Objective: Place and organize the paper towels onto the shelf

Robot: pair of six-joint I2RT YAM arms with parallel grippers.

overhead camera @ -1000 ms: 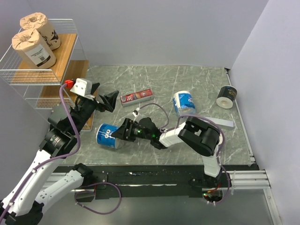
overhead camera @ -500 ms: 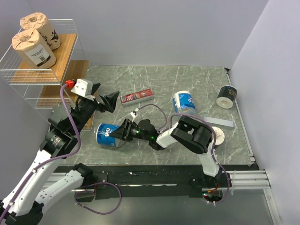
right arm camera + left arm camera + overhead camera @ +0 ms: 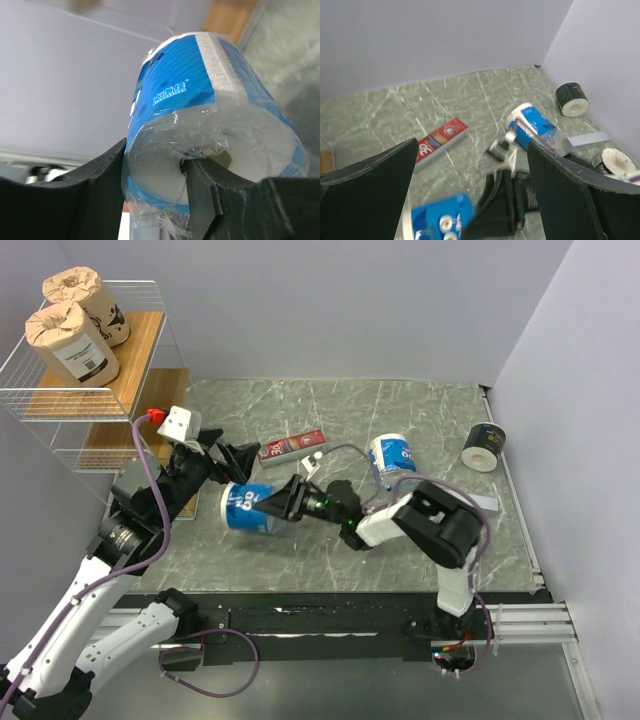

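Note:
My right gripper is shut on a blue-and-white paper towel roll, one finger inside its core and one outside, as the right wrist view shows. The roll is held off the table, just under my open, empty left gripper. In the left wrist view the roll sits low between the spread fingers. A second blue-and-white roll lies mid-table. A dark roll lies far right, another near the right arm. Two kraft rolls stand on the shelf's top board.
A flat red box lies on the marble table behind the grippers. A grey flat strip lies right of the right arm. Walls close in the back and right. The shelf's lower board stands just left of the left gripper.
The right gripper has lifted the blue-and-white roll and carried it rightward and farther back. The left gripper has barely moved, over the roll.

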